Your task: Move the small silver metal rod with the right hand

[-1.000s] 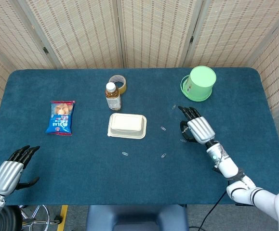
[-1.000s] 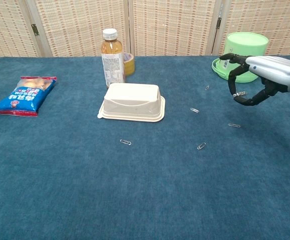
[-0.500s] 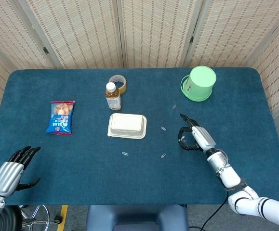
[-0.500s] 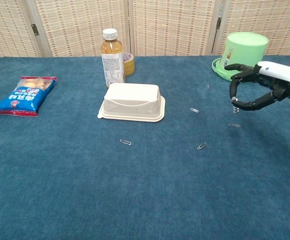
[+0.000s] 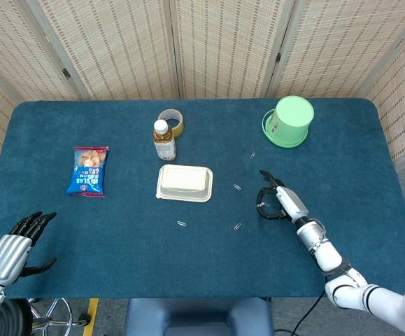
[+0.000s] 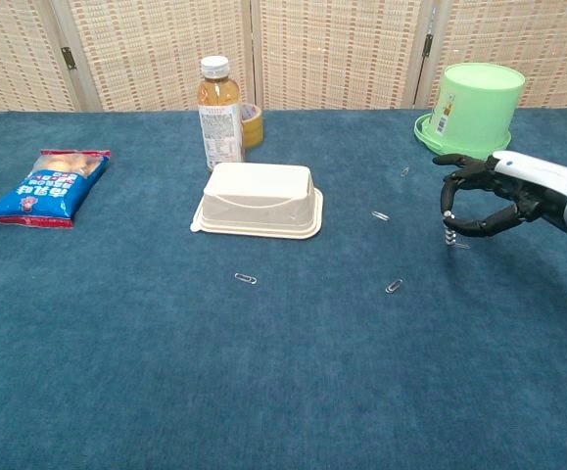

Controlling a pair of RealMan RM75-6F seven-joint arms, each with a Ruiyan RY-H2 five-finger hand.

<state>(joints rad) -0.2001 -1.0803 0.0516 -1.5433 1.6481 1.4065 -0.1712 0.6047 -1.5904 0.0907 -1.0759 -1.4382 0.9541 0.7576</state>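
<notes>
Fingers of the right hand are curling down over the blue surface, thumb and a fingertip pinching the small silver metal rod, which is standing roughly upright with its lower end at the cloth. A paper clip is lying near and just to the left of the fingers, another paper clip is lying beyond it, and a green bucket, upside down with a small label too small to read, is standing behind them. Farther left, a white lidded box, a tea bottle with unreadable label print and a blue snack bag are sitting. The left hand is hovering at the near left edge, fingers apart, holding nothing.
</notes>
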